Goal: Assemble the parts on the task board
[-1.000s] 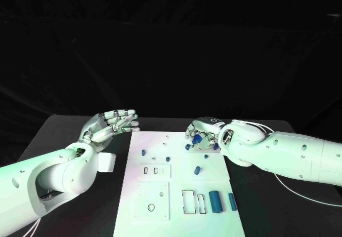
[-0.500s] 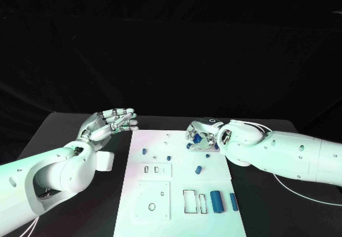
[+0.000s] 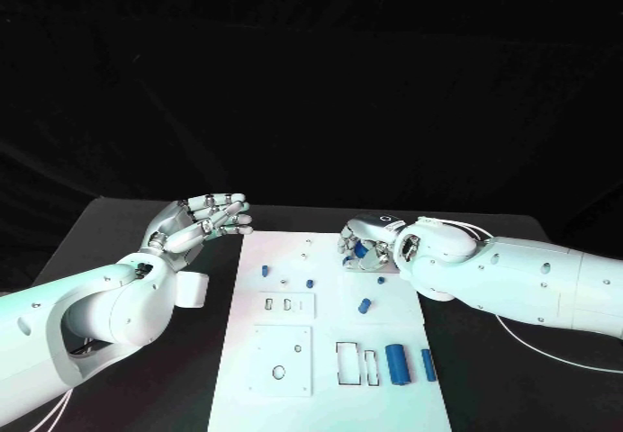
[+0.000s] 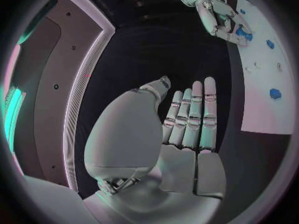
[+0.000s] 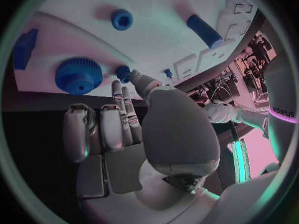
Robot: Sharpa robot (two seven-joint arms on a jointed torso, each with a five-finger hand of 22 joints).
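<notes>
The white task board (image 3: 331,342) lies in the middle of the black worktop (image 3: 117,234). Small blue parts (image 3: 361,306) sit on it. The right robot hand (image 3: 366,245) is low over the board's far edge, by a round blue knob (image 5: 78,75). Its fingers are near the knob, but I cannot tell if they hold anything. The left robot hand (image 3: 202,223) waits beside the board's far left corner, fingers apart, holding nothing. I think the right hand is picking a part now. Next it needs a firm hold.
</notes>
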